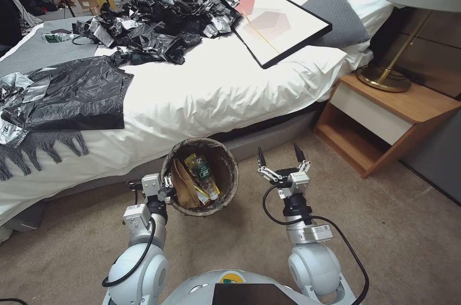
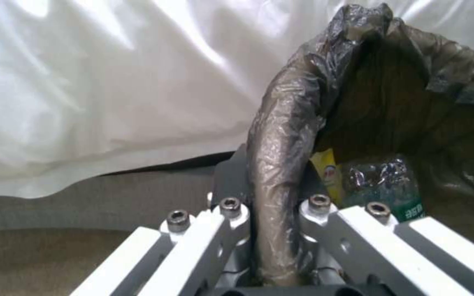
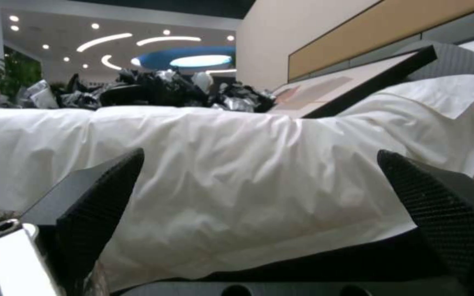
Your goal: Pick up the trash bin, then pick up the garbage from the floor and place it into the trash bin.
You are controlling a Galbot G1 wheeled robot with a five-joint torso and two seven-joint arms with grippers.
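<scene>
Right now I have the trash bin (image 1: 200, 177) held off the carpet (image 1: 394, 228) beside the bed (image 1: 216, 89), my left gripper (image 1: 165, 189) pinching its bagged rim; bottle (image 1: 204, 175) and wrappers sit inside. Right gripper (image 1: 282, 157) hovers spread, empty. That thin rim pinch could slip, tipping the garbage out.

The trash bin (image 1: 225, 189) wears a crinkled, glossy plastic liner; the floor (image 1: 408, 237) is matt short-pile carpet; the bed (image 1: 216, 89) is smooth white cloth.

You can't see the white plastic wall of the round trash bin (image 1: 200, 176); its dark bag covers it. The left hand (image 1: 166, 189), at its nine o'clock rim, hides its fingertips. The bottle label (image 2: 411, 208) is too blurred to read.
</scene>
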